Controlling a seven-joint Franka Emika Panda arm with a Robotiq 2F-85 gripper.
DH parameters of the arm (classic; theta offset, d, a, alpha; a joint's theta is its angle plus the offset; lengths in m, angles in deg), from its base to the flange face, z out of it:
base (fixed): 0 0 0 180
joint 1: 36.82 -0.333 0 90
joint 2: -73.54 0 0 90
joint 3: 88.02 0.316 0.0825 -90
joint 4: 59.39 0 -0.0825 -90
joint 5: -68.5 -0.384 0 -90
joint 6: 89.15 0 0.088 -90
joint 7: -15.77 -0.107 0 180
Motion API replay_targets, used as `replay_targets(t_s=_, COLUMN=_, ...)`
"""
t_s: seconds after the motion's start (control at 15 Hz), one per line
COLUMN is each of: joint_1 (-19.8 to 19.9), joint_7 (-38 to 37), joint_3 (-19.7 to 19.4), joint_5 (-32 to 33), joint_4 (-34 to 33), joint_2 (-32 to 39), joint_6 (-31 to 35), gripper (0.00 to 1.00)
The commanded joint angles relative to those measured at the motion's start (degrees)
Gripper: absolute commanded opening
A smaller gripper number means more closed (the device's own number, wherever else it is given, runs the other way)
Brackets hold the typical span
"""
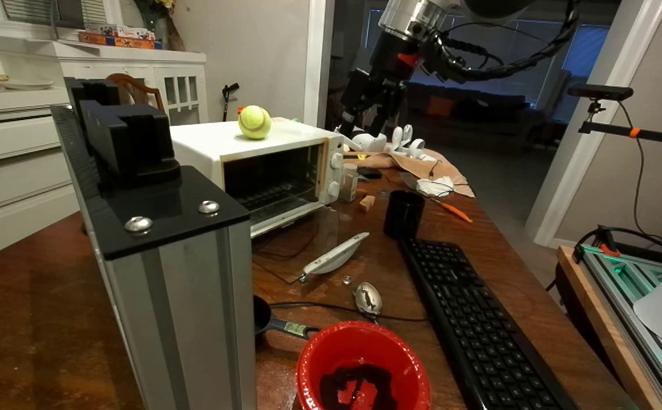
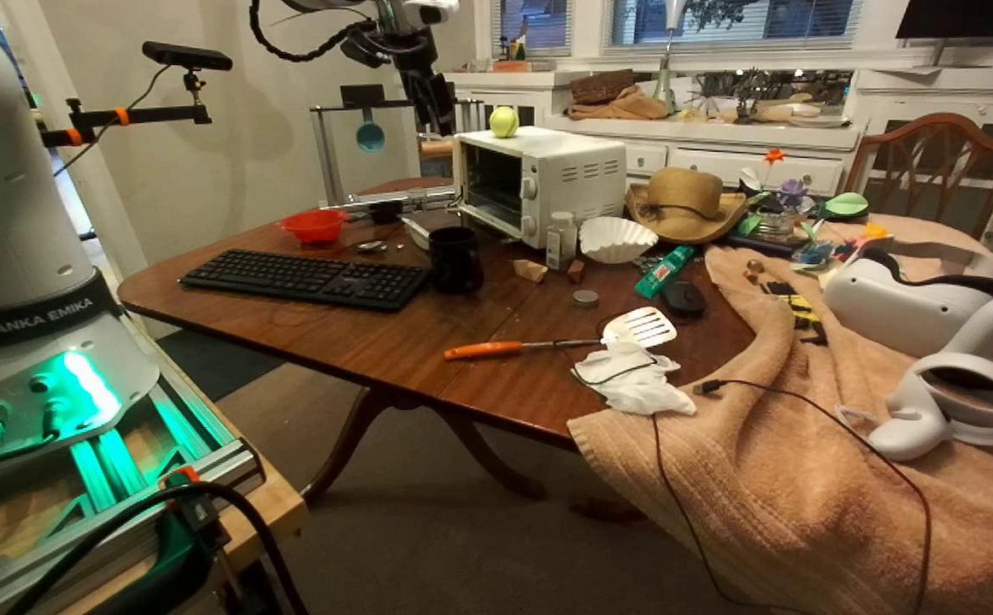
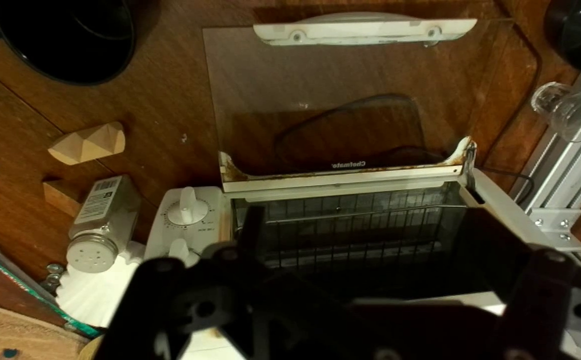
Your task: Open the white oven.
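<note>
The white oven [image 1: 302, 136] stands on the wooden table; it also shows in an exterior view [image 2: 578, 175] and in the wrist view [image 3: 340, 187]. Its glass door [image 3: 320, 75] is folded down at the front, with the pale handle [image 3: 365, 31] low over the table; the handle also shows in an exterior view [image 1: 336, 256]. The wire rack inside is visible. A tennis ball [image 1: 254, 122] sits on the oven's top. My gripper [image 1: 362, 122] is above the oven's front opening, pointing down, fingers apart with nothing between them; it also shows in the wrist view [image 3: 370, 220].
A black mug [image 1: 404, 213] and a keyboard [image 2: 308, 278] stand in front of the oven. A shaker [image 2: 561, 242] is beside the knobs. A tall grey metal block [image 1: 194, 319] and a red bowl [image 1: 365, 341] are on the far side. A straw hat [image 2: 686, 205] is beside the oven.
</note>
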Motion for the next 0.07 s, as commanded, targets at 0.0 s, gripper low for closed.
replay_targets(t_s=0.0, joint_1=0.89, joint_7=0.17, joint_3=0.85, joint_5=-0.12, joint_4=-0.05, joint_2=-0.01, joint_6=-0.09, gripper=1.0)
